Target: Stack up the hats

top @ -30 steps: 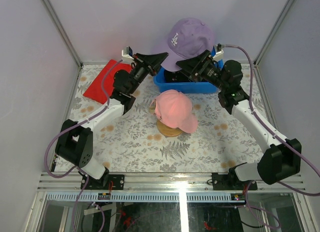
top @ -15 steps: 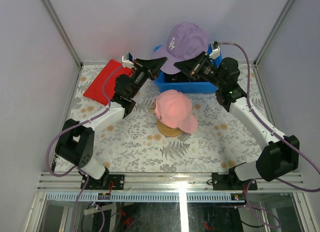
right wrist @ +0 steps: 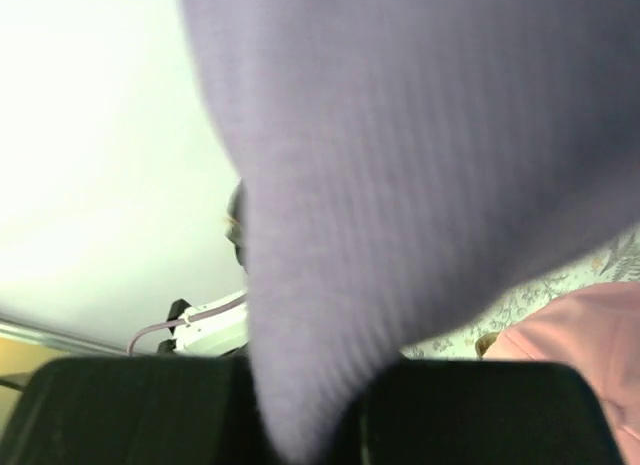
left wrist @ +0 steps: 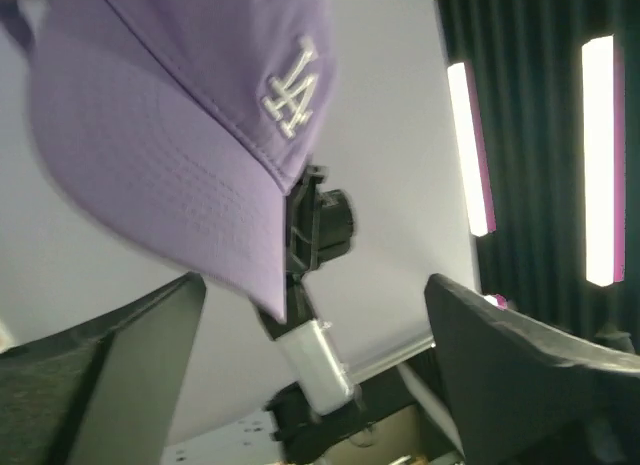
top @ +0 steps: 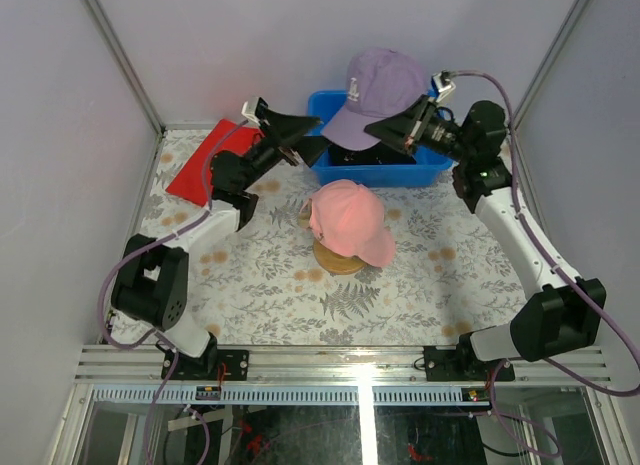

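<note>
With only the right gripper point(top: 378, 133) clamped on an edge of the purple cap point(top: 382, 83) above the blue bin point(top: 432, 171), and the left gripper point(top: 320, 137) gaping empty at the bin's left end, the floppy cap may slip into the bin.

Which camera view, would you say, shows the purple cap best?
The top external view: the whole purple cap shows, held by the right gripper over the blue bin. Left wrist shows only its logo side; right wrist, blurred fabric.
</note>
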`<action>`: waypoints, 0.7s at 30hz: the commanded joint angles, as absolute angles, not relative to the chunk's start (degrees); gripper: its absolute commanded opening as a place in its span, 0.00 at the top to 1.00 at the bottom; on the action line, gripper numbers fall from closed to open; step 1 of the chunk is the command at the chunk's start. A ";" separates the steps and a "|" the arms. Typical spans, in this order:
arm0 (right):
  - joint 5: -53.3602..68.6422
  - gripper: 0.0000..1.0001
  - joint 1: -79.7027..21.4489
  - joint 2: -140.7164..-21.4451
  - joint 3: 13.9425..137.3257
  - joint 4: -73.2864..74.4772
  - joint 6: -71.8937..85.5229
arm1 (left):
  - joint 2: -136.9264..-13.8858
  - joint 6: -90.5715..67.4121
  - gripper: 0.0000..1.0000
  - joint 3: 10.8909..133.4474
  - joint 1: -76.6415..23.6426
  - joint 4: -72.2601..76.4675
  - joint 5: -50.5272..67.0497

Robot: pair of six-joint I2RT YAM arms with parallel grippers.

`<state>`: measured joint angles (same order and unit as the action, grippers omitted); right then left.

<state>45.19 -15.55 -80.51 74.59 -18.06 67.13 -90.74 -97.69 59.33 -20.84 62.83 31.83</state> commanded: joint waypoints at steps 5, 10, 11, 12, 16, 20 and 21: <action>57.77 1.00 -6.62 -77.56 75.96 -30.51 77.71 | -95.42 -118.55 0.00 61.99 -10.93 84.86 43.74; 63.62 1.00 -5.62 -79.29 76.59 -40.86 86.73 | -95.66 -116.50 0.00 64.72 -10.07 81.86 50.32; 64.24 1.00 -5.62 -79.84 76.23 -45.39 90.20 | -96.04 -117.10 0.00 65.45 -10.62 82.58 50.84; 64.47 1.00 -5.62 -80.41 75.89 -50.05 93.61 | -96.63 -118.03 0.00 66.34 -11.31 83.59 51.18; 63.12 1.00 -5.58 -83.92 74.92 -69.29 108.88 | -99.03 -122.86 0.00 67.14 -14.66 87.16 50.38; 60.94 1.00 -5.61 -87.06 74.97 -81.42 118.63 | -99.99 -124.05 0.00 66.48 -16.67 87.24 48.61; 61.02 1.00 -5.66 -87.24 74.78 -82.01 119.02 | -100.18 -124.29 0.00 66.64 -16.96 87.41 48.01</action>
<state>61.58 -5.67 -85.93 74.59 -63.94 106.98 -98.96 -117.14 66.02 -15.90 82.76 48.53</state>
